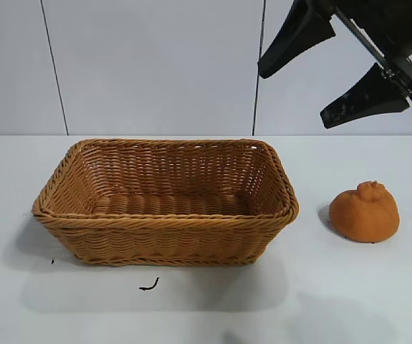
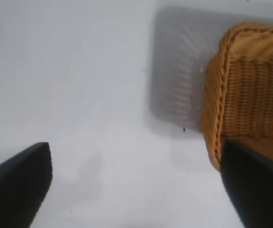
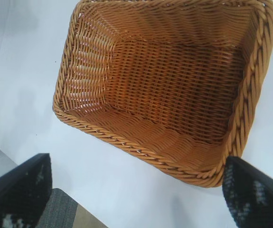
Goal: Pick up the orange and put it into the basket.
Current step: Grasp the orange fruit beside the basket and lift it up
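The tan wicker basket (image 1: 163,218) stands empty at the middle-left of the white table. The dull-orange, lumpy orange (image 1: 364,212) lies on the table just right of it, a short gap away. My right gripper (image 1: 295,97) hangs open high above the table, over the gap between the basket's right end and the orange, holding nothing. In the right wrist view it (image 3: 136,190) looks down into the basket (image 3: 127,142); the orange is out of that view. My left gripper (image 2: 136,190) is open and empty over bare table beside a corner of the basket (image 2: 212,109).
A small black scrap (image 1: 149,286) lies on the table in front of the basket. A pale panelled wall (image 1: 155,64) closes the back. The right wrist view shows the table's edge with a grey surface (image 3: 60,211) beyond it.
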`<state>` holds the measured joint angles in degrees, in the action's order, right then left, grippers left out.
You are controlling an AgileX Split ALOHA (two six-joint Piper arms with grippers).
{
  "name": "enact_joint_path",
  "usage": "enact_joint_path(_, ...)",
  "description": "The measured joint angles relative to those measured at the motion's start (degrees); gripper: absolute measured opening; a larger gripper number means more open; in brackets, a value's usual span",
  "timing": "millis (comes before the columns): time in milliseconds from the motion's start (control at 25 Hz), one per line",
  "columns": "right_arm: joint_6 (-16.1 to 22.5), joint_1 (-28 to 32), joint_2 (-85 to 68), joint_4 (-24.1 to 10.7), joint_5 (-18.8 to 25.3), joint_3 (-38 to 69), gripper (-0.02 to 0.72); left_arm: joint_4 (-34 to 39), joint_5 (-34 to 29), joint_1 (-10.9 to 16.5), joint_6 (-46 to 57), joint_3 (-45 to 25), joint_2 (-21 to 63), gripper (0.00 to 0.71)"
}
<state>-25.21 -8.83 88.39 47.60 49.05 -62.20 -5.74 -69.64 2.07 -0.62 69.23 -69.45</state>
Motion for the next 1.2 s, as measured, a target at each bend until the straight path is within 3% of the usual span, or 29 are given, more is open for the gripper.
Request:
enact_joint_path(400,0.00,0.00,0.00,0.00,0.00,0.00,0.696,4.62,0.23,0.00,-0.41,-21.58,25.14,0.692)
enact_joint_path(760,0.00,0.00,0.00,0.00,0.00,0.00,0.696,2.28,7.58,0.00,-0.41,-39.40,45.00,0.692)
enact_joint_path(1200,0.00,0.00,0.00,-1.68,0.00,-0.24,0.696,-0.02,8.81,0.00,-0.48,-40.49,63.41,0.692)
